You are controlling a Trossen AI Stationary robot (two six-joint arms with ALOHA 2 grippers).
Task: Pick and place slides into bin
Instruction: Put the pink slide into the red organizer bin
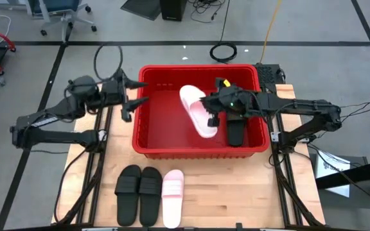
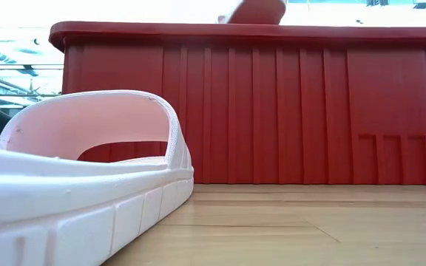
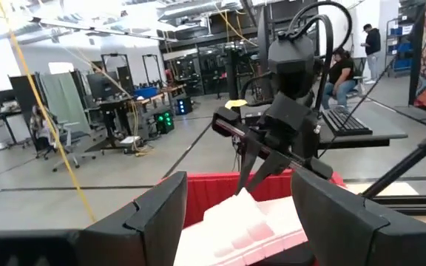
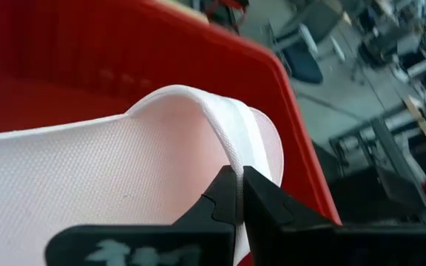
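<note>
pink slide (image 1: 196,110) tilted over red bin (image 1: 153,142)

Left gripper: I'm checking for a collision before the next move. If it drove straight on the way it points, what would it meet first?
Probably the pale pink slide that the right gripper holds over the bin. The left gripper points open-fingered across the bin's rim, though depth is unclear.

Red bin (image 1: 153,142): left half of its floor bare and open from above; right half taken up by the right gripper (image 1: 209,108), a pink slide (image 1: 196,110) and a black slide (image 1: 236,133). Three slides (image 1: 149,196) occupy the counter (image 1: 236,192) before the bin, left of centre
</note>
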